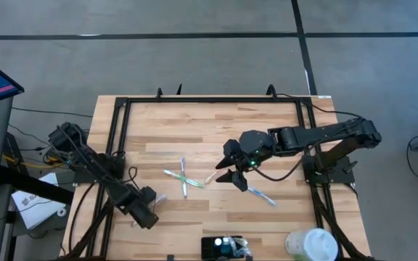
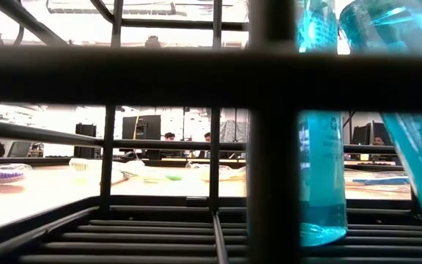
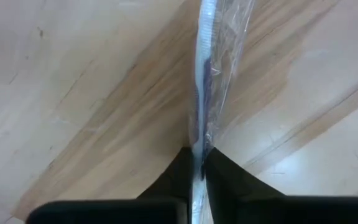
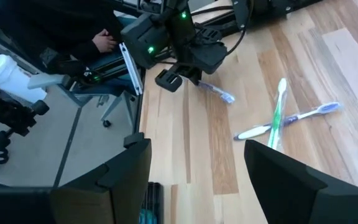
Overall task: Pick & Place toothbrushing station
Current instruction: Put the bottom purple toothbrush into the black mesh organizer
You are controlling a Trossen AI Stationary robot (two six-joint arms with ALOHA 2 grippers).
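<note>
The left gripper (image 1: 149, 216), at the lower left of the high view, is clamped on a wrapped toothbrush (image 3: 205, 81); the left wrist view shows its fingers (image 3: 229, 180) pinching the clear-wrapped handle, which lies against the wooden table (image 1: 194, 130). The right gripper (image 1: 232, 169) hovers near the centre of the table with its jaws spread wide and nothing between them. The toothbrushing station (image 1: 222, 248), a small black holder, sits at the bottom edge of the high view, just right of centre, with something already inside it, though what it is cannot be made out.

The task looks partly done at best; two crossed toothbrushes (image 1: 183, 177) lie just left of the right gripper, another blue toothbrush (image 1: 261, 196) lies lower right of it, and the one in the left gripper has not yet reached the station.

The surface is pale wood planks inside a black metal frame (image 1: 122, 101); a white round container (image 1: 312, 245) stands at the lower right. In the low view, black bars and blue bottles (image 2: 321, 176) fill the foreground, and seated people show far behind among desks and monitors.
</note>
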